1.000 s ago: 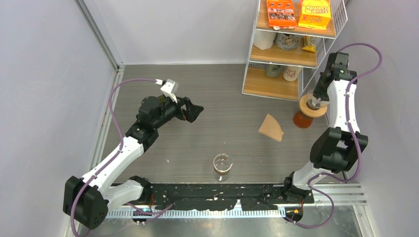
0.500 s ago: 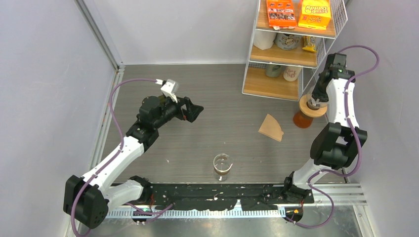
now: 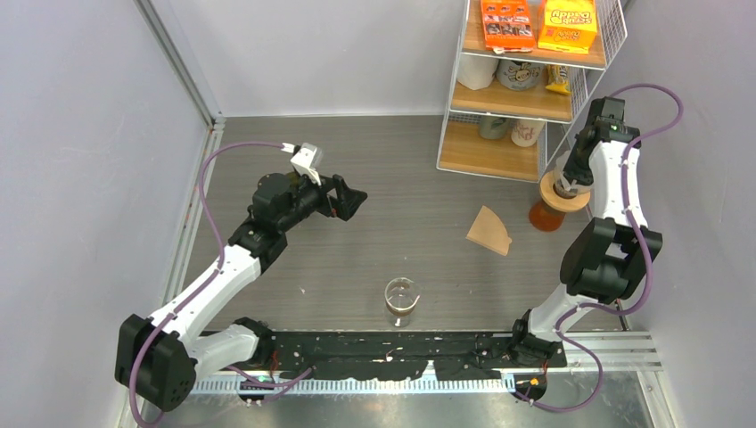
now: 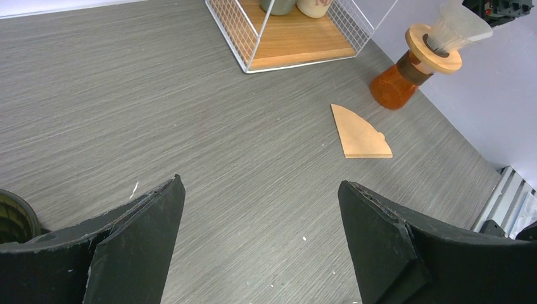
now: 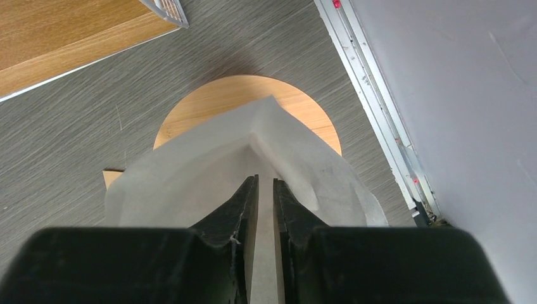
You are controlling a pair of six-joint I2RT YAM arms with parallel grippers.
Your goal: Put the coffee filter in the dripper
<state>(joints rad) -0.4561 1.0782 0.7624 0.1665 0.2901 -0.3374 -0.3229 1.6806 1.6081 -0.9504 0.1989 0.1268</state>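
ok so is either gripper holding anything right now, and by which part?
Right gripper pinches the white paper filter by its side wall, at a crease, above the dripper's wooden collar. Left gripper is open and empty.

White filter (image 5: 190, 164), amber dripper (image 4: 392, 88), grey-grained table (image 4: 158, 95)

Even, diffuse overhead light, bright in all three views; the table (image 3: 401, 178) shows crisp grain and only faint, soft shadows. In the right wrist view the right gripper (image 5: 265, 179), close to the lens, reads near-black and soft-edged, the coffee filter (image 5: 190, 171) pale but unclipped, a dim shadow fringing the dripper (image 5: 209, 101)
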